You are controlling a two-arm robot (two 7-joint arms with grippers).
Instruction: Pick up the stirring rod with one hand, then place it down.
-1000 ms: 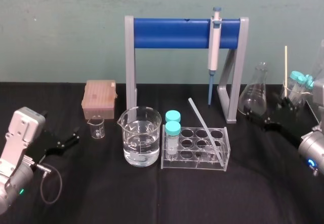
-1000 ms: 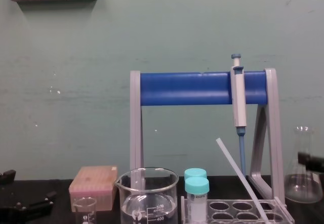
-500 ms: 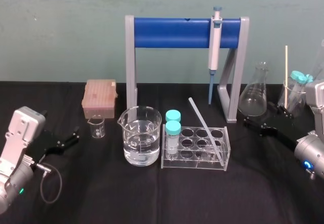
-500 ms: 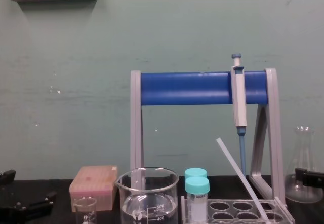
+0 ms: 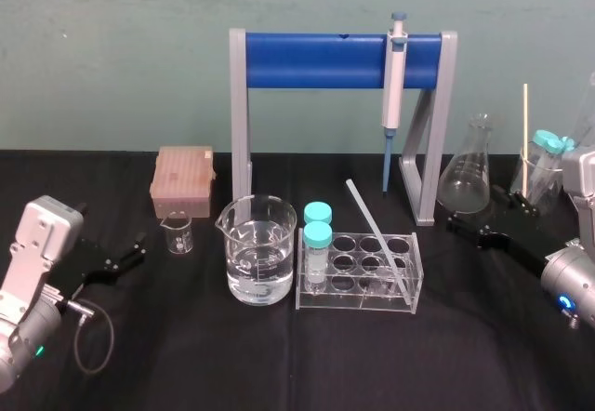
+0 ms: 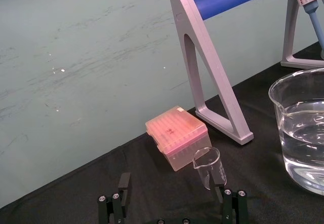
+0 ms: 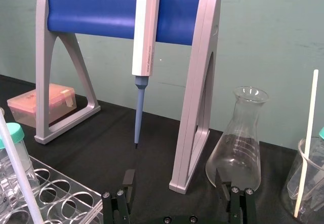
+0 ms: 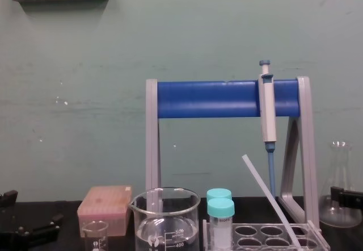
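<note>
We see a laboratory bench. At the far side of the black table (image 5: 279,355), a pipette (image 5: 394,76) hangs from a blue-and-grey stand (image 5: 316,59). Nearer us are a beaker (image 5: 256,253) of clear liquid and a clear tube rack (image 5: 353,298) holding two capped tubes (image 5: 317,244) and a leaning stirring rod (image 5: 376,236). A conical flask (image 5: 468,174) stands right, a tip box (image 5: 183,180) left.

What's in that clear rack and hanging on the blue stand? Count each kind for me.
Teal-capped tubes: 2
Stirring rod: 1
Pipette: 1
Total: 4
</note>
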